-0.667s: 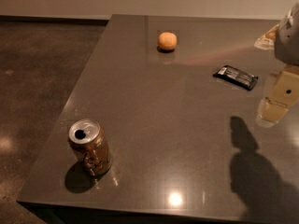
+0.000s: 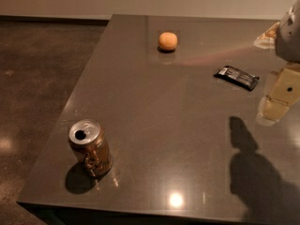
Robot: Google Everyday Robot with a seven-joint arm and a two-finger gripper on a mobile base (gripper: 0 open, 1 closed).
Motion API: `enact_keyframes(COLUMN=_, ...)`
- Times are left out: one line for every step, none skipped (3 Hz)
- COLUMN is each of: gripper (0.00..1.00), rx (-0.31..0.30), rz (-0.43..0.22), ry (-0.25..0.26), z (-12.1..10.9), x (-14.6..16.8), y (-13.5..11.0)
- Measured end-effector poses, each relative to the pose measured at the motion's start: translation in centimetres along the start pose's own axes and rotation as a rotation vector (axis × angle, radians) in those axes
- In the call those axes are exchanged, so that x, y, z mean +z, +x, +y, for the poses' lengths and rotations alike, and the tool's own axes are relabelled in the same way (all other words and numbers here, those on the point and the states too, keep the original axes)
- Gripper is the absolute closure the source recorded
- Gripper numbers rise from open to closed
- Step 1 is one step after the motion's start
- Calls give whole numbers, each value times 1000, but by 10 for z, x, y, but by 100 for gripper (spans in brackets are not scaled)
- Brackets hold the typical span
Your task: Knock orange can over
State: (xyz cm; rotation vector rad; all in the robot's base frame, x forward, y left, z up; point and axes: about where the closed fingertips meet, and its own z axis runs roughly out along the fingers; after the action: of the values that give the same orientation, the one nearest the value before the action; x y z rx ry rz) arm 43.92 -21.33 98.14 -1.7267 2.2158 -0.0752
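The orange can (image 2: 90, 147) stands upright near the front left corner of the dark grey table (image 2: 154, 125). It has an orange-brown printed body and a silver top with an open pull-tab hole. My gripper (image 2: 277, 100) is at the far right edge of the view, pale beige, hanging above the table's right side. It is far to the right of the can and touches nothing. Its shadow (image 2: 255, 168) falls on the table's front right part.
A round orange fruit (image 2: 168, 41) lies near the table's far edge. A flat black wrapped bar (image 2: 236, 77) lies right of centre, just left of the gripper. A pale finger of my gripper is at the far right. The table's left edge drops to a dark floor (image 2: 33, 78).
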Motion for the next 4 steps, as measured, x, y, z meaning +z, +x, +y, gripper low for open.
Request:
enact_keyframes(gripper=0, rx=-24, rz=-81, ry=-20, z=5, x=3, y=-22)
enact_keyframes(gripper=0, rx=-67, rz=-185, ry=-56, z=24, x=12, y=-63)
enact_keyframes(gripper=0, rx=-118, rz=-246, ry=-82, z=45, x=31, y=-107)
enact_keyframes(gripper=0, rx=-155, rz=-304, ry=-109, z=62, x=48, y=-141)
